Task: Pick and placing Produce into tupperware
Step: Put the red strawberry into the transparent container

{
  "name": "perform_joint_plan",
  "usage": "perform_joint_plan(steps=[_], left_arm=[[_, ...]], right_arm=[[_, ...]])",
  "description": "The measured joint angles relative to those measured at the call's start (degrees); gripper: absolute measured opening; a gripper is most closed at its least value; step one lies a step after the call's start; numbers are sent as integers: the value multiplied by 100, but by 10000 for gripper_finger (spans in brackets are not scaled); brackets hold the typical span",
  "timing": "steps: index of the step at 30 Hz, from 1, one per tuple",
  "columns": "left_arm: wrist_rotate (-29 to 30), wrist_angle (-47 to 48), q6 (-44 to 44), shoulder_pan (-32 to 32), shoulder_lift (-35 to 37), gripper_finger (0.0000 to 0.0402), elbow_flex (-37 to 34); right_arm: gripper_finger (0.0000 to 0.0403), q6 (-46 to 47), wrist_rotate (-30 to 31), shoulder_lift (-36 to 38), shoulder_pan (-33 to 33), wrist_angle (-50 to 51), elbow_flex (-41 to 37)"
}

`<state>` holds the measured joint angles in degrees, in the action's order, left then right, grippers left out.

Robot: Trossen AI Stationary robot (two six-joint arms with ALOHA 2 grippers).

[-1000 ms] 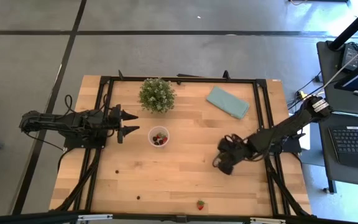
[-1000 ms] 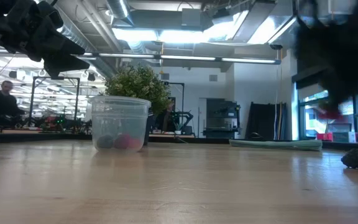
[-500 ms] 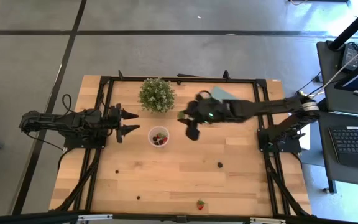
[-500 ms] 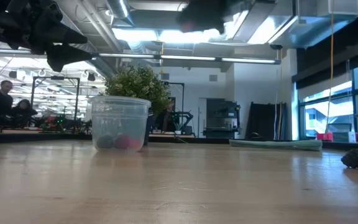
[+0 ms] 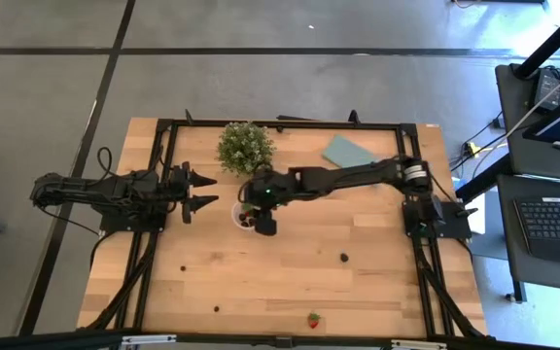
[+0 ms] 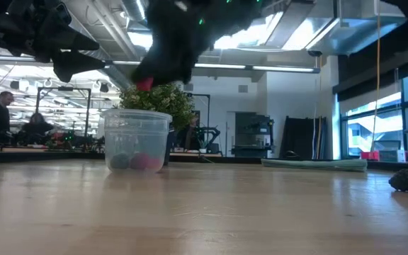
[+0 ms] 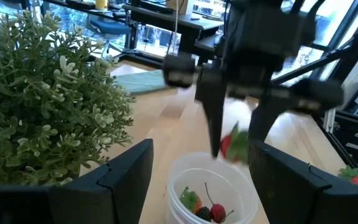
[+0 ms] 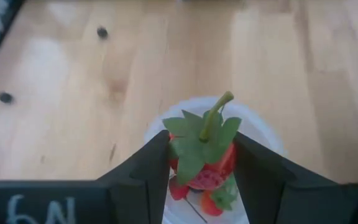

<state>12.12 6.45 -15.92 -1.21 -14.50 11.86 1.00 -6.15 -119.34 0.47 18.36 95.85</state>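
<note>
I see the right gripper pinching a strawberry directly above the tupperware at frame centre, clear of its rim. My left gripper, jaws spread, waits just left; bare table lies below.

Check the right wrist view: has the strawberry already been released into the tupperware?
No. The strawberry is pinched between the right gripper's jaws, above the tupperware, which holds other berries.
</note>
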Motion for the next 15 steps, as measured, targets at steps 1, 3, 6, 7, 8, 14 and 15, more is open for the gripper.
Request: perform_joint_plan(steps=[1,3,6,7,8,14,15], left_arm=[[0,9,0,0,0,251,0],[0,12,2,0,0,251,0],[0,51,2,2,0,251,0],[0,52,2,1,0,251,0],[0,49,2,2,0,251,0],[0,49,4,0,0,251,0],[0,49,5,1,0,251,0]], right_arm=[[154,-1,-2,-86,0,-25,9],[151,-1,-2,-255,0,-24,9],[151,0,0,-454,-1,-20,7],[154,5,2,-496,-13,-16,7],[159,26,2,-532,-21,-17,7],[186,151,4,-592,-48,-46,5],[188,154,7,-586,-48,-81,5]])
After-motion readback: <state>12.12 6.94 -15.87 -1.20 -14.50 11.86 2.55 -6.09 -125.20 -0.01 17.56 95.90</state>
